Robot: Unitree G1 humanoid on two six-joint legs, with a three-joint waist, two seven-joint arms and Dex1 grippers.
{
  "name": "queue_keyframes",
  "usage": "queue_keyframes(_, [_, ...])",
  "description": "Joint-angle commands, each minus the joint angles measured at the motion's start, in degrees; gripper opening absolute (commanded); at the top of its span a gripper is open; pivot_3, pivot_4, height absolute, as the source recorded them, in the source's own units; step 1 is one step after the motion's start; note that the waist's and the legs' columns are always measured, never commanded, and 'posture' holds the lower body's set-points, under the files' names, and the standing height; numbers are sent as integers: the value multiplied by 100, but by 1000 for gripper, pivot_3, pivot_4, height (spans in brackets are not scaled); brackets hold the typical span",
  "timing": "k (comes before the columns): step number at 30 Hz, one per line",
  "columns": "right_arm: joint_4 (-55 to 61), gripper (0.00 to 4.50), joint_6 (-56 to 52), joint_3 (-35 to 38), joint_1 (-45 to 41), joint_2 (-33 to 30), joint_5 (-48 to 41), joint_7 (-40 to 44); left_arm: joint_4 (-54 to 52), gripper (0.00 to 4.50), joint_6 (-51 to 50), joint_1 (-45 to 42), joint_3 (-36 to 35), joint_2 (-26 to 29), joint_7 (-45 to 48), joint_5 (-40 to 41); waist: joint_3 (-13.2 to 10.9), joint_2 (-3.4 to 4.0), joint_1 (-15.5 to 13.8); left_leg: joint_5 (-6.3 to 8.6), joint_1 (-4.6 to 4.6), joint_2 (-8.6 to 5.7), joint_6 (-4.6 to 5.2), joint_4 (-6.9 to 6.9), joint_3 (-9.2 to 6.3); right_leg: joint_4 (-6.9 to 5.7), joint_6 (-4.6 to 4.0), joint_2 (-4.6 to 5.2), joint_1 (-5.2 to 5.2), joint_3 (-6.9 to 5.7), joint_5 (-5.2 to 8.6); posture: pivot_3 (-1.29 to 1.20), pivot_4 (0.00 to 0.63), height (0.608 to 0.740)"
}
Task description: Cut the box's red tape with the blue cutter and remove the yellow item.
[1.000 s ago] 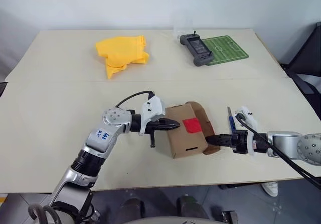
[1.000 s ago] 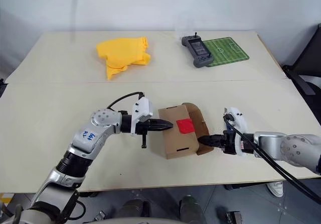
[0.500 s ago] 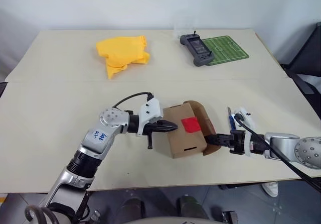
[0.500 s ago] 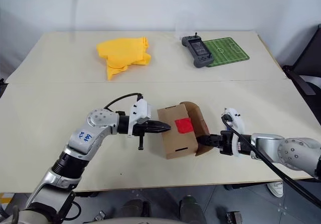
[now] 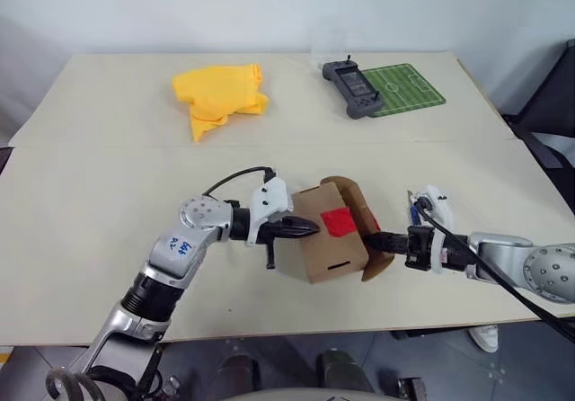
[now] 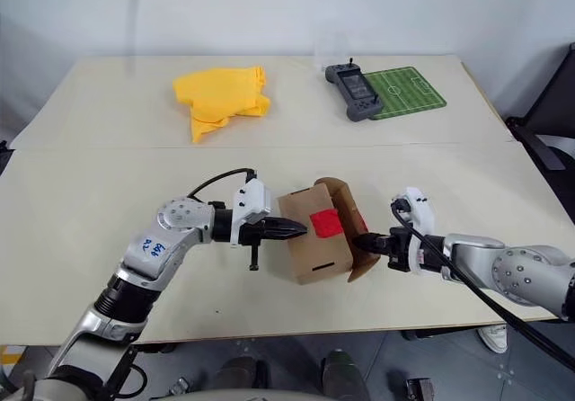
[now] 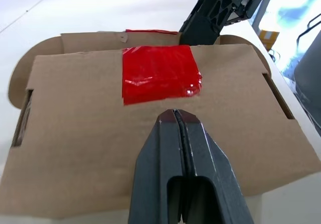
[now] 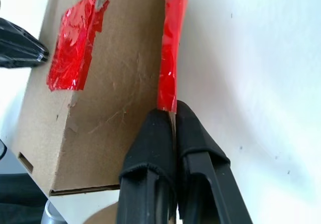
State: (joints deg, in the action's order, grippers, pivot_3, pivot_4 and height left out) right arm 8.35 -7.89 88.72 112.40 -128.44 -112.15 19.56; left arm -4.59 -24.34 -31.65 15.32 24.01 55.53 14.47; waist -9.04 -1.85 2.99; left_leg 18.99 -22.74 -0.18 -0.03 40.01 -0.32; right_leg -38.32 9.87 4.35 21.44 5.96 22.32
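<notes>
The brown box (image 5: 328, 255) sits near the table's front edge, its lid flap (image 5: 363, 210) standing up on the right. One patch of red tape (image 7: 159, 73) lies on the box's top, and a red strip (image 8: 169, 58) runs along the flap's edge. My left gripper (image 7: 174, 114) is shut and empty, its tips resting on the box top just short of the red patch. From the right, my right gripper (image 8: 172, 112) is shut on the flap's edge at the end of the red strip. The blue cutter (image 5: 412, 210) lies on the table behind my right wrist, partly covered. The yellow item is in plain view.
A large yellow cloth (image 5: 220, 97) lies at the back left. A grey handheld controller (image 5: 352, 86) and a green pitch mat (image 5: 406, 86) sit at the back right. The table's front edge (image 5: 296, 334) runs close below the box.
My right gripper has gone from open to shut, closing on the flap's edge. The left gripper has kept its place on the box top.
</notes>
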Motion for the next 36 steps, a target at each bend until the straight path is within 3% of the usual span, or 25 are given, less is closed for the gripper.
queue_keyframes(1, [51,10,57,139,-401,-56,-85,-14,-44,0,-62,126,60,-105,-117,-8,0,0,-3,0,0,0,0,1,0,1,0,0,0,0,0,0,150,740])
queue_keyframes(6, [63,10,-198,-246,-1580,-56,-85,-277,-9,0,-114,273,-8,-347,-491,-63,-2,3,7,0,-1,-1,0,1,4,1,2,2,4,5,-1,0,150,740])
queue_keyframes(14, [183,10,-666,-644,-2630,-56,-85,-527,-65,0,-224,476,-132,-404,-771,-71,-1,2,-15,1,0,-2,1,3,3,12,5,4,3,6,-2,0,150,740])
queue_keyframes(21, [721,10,-742,-1434,-3624,-56,-8,-1315,71,0,-200,515,-276,-583,-1236,-190,-1,2,-79,1,-1,-3,1,5,3,21,8,6,2,6,-4,0,150,740])
queue_keyframes(36, [1463,10,-513,-2418,-4912,-56,266,-2041,-197,0,-540,788,-459,-384,-1431,-80,-1,1,-143,2,-1,-3,4,3,2,37,12,11,-3,5,-13,0,150,740])
